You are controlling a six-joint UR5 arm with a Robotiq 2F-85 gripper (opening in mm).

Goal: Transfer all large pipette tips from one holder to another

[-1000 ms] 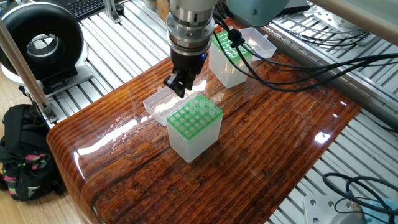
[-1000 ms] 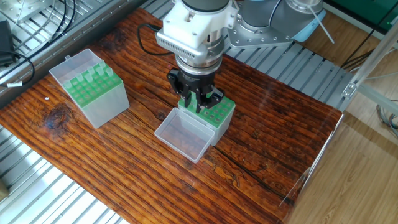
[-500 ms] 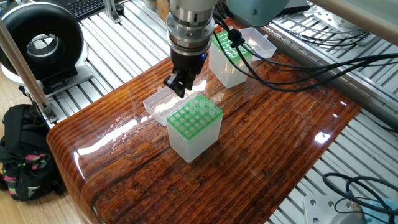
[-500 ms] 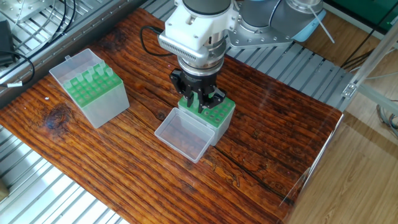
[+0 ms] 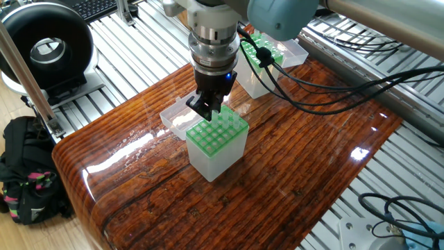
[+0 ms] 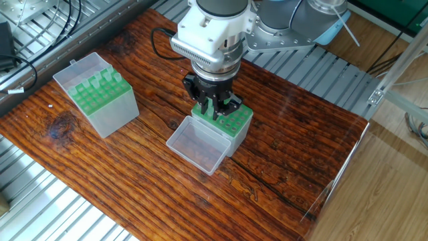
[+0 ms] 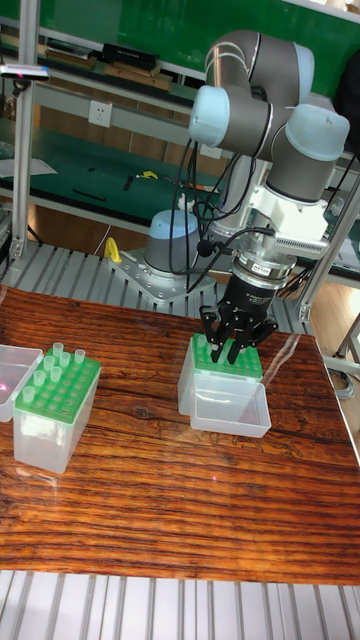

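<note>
Two clear holders with green racks stand on the wooden table. One holder carries several large pipette tips, whitish tubes standing up out of its rack. The other holder has a few whitish tips beside my fingers and otherwise empty holes on top. My gripper points straight down over the back edge of this second rack, its fingertips right at the rack's top. The black fingers stand close together. Whether a tip sits between them is hidden.
Each holder has a clear hinged lid lying open beside it: one by the rack under my gripper, one by the other. Black cables hang from the arm. Slotted aluminium surrounds the table.
The gripper has shifted slightly sideways. Both holders stay where they were.
</note>
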